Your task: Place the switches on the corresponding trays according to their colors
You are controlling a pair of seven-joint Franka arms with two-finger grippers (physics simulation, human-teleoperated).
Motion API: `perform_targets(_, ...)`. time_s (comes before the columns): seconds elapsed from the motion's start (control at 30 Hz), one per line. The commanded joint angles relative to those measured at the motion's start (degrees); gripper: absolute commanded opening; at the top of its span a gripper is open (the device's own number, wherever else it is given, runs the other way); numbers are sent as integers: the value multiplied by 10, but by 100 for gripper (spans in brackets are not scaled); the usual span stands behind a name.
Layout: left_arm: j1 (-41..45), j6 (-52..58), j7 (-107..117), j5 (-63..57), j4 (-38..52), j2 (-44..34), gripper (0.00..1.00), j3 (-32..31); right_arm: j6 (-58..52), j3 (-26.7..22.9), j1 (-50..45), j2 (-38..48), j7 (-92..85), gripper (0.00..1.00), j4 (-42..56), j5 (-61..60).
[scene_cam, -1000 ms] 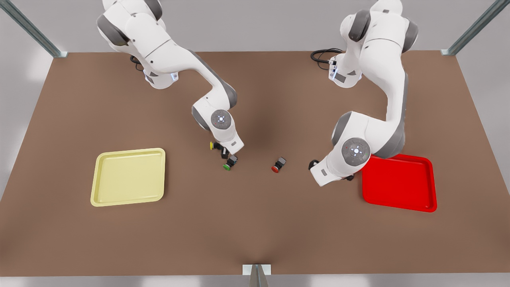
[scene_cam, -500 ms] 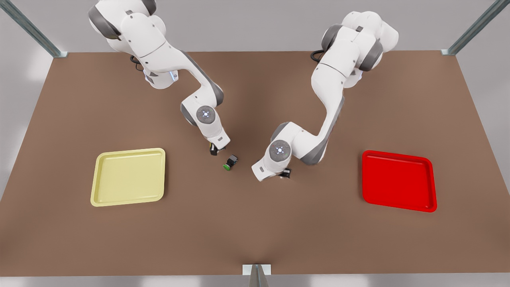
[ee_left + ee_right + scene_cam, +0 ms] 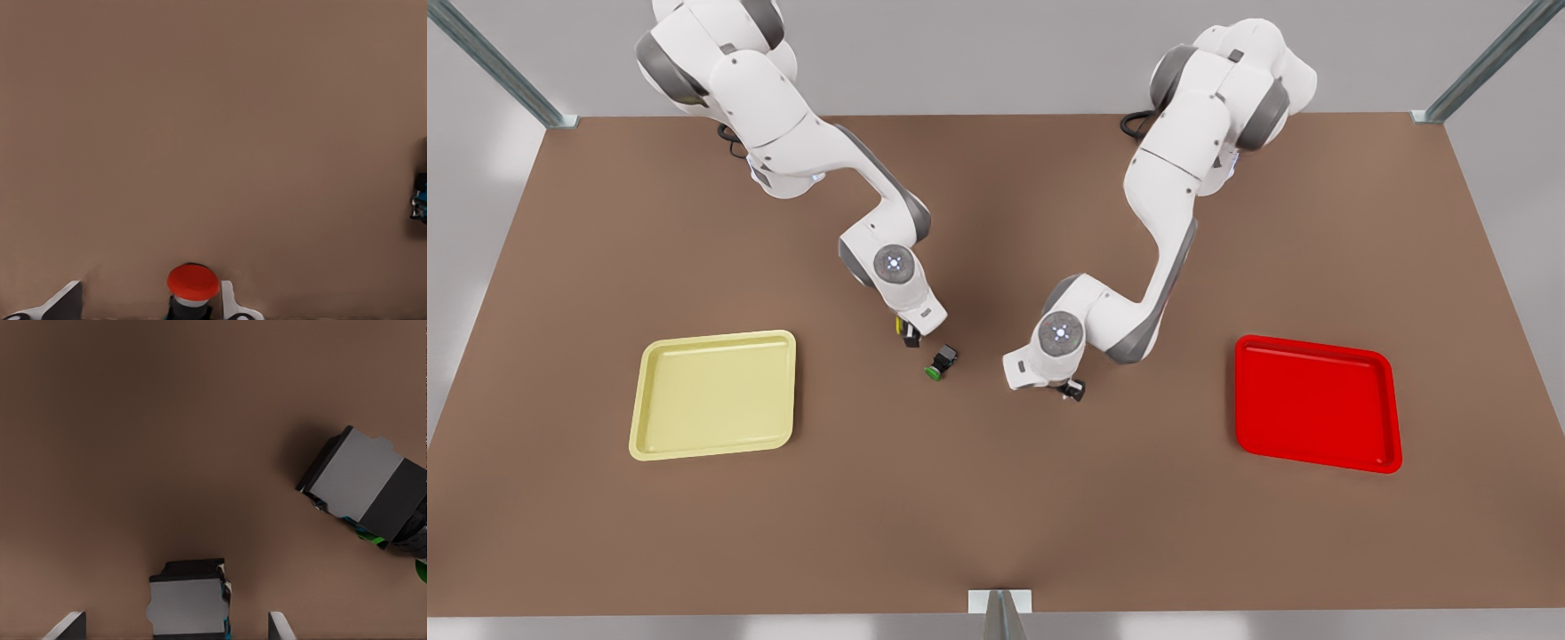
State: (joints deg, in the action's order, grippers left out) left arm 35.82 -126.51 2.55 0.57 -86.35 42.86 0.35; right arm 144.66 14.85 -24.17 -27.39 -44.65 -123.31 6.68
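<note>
Presently noted: left gripper (image 3: 1069,389) spread wide around red switch (image 3: 192,288) mid-table, right gripper (image 3: 910,336) likewise wide around yellow switch (image 3: 903,328), beside green switch (image 3: 940,363); yellow tray (image 3: 713,392) and red tray (image 3: 1316,402) well apart.

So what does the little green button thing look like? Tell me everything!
The green-capped switch is a tiny push-button with a boxy dark body that has a grey face, and a round bright green cap at one end. It lies tipped on its side on the brown table, cap pointing toward the front edge. Nothing touches it. It sits between the two arms, close to the right gripper, and the right wrist view shows its grey face and a sliver of green.
</note>
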Motion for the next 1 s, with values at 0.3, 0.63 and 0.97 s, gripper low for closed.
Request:
perform_targets(0.3,14,-19,-2,13,19,20,100,0,0,0,-2,-8,0,100,12,0)
perform_targets(0.63,5,-30,-50,-8,0,20,100,0,4,0,-2,-13,4,51,13,0)
perform_targets(0.97,8,-26,-59,-1,-22,-5,100,0,-3,-1,0,-13,4,51,13,0)
